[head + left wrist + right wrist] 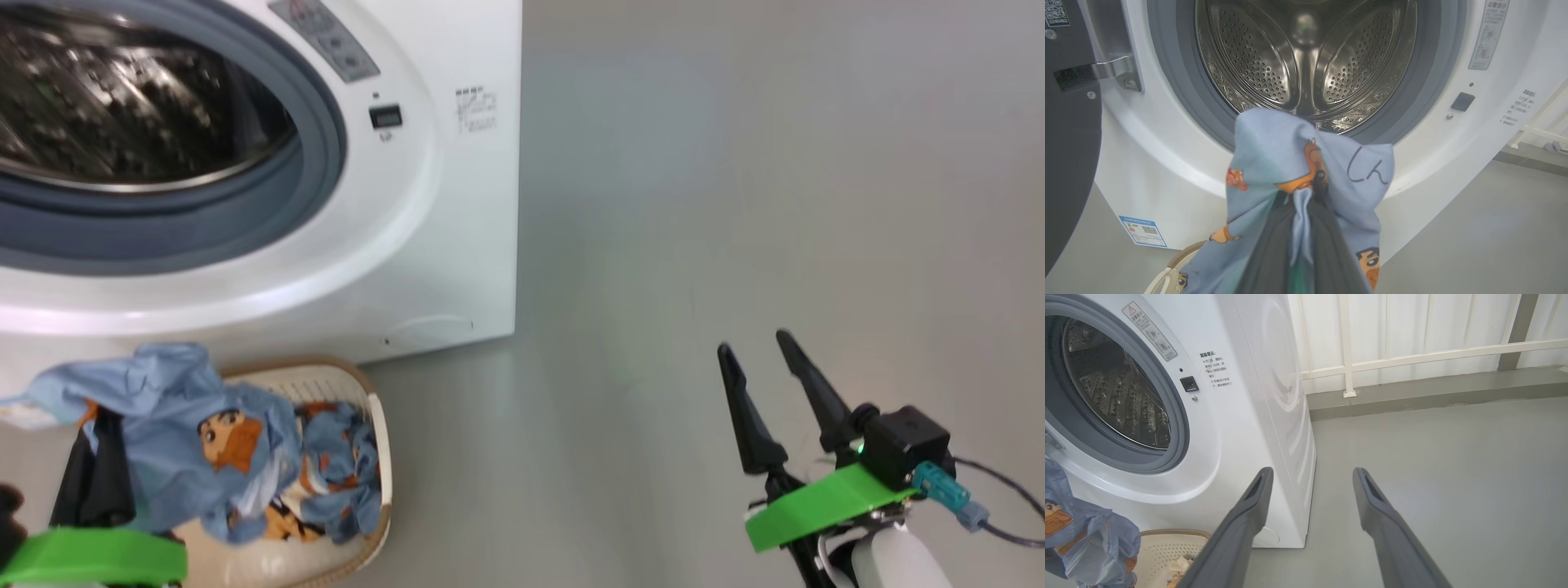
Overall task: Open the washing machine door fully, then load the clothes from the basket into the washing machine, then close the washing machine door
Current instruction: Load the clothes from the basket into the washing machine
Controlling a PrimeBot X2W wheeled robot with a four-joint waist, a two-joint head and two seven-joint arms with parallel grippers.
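Note:
The washing machine [457, 245] stands with its steel drum [1306, 61] exposed. Its door [1069, 155] is swung open to the left on its hinge, showing as a dark panel. The basket [380, 457] sits on the floor in front of the machine with blue printed clothes [339, 474] in it. My left gripper [102, 433] is shut on a light blue garment [1274, 163] with cartoon prints, lifted above the basket and below the drum opening. The cloth drapes over the fingers. My right gripper [753, 343] hangs open over bare floor to the right, holding nothing.
Grey floor [735, 204] stretches to the right of the machine. A white railing and wall [1412, 355] with a low grey kerb stand behind it. A blue label [1143, 230] sits low on the machine's front, and a cream cloth [1180, 565] lies in the basket [1163, 547].

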